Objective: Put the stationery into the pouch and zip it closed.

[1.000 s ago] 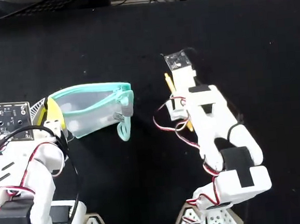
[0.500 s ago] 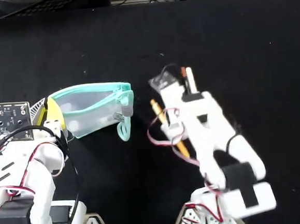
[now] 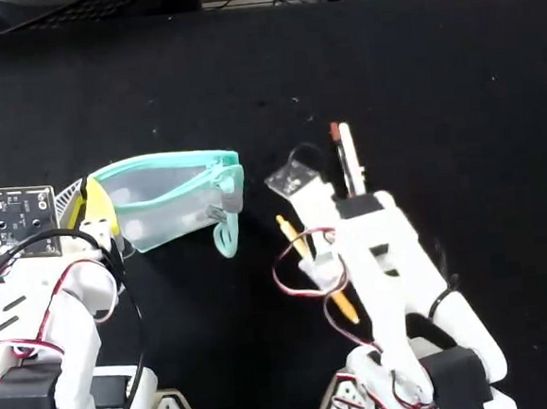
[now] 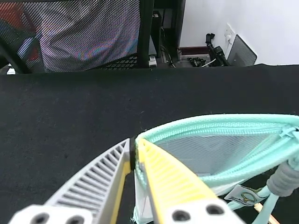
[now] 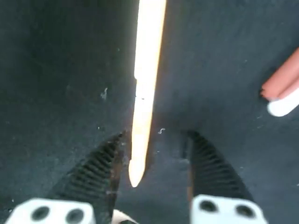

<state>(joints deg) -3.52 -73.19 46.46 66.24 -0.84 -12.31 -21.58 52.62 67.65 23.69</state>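
Observation:
A mint-green mesh pouch (image 3: pixel 169 198) lies open on the black table at the left, its zip pull at the right end. My left gripper (image 3: pixel 92 217) is shut on the pouch's left rim (image 4: pixel 140 142). A yellow pen (image 3: pixel 290 233) lies slanted right of the pouch and runs under my right arm. My right gripper (image 3: pixel 309 230) hangs low over it. In the right wrist view the right gripper (image 5: pixel 154 158) is open, with the pen's (image 5: pixel 147 70) end between the black fingers (image 5: pixel 96 170). A red and a white pen (image 3: pixel 345 153) lie side by side just beyond.
The red and white pen ends (image 5: pixel 285 91) lie close beside the right gripper. The table's black cloth (image 3: pixel 455 105) is bare at the back and far right. Both arm bases stand at the front edge.
My right arm has pulled back toward the front and left. The yellow pen has shifted with it, nearer the front edge. The red and white pens have come out from under the arm.

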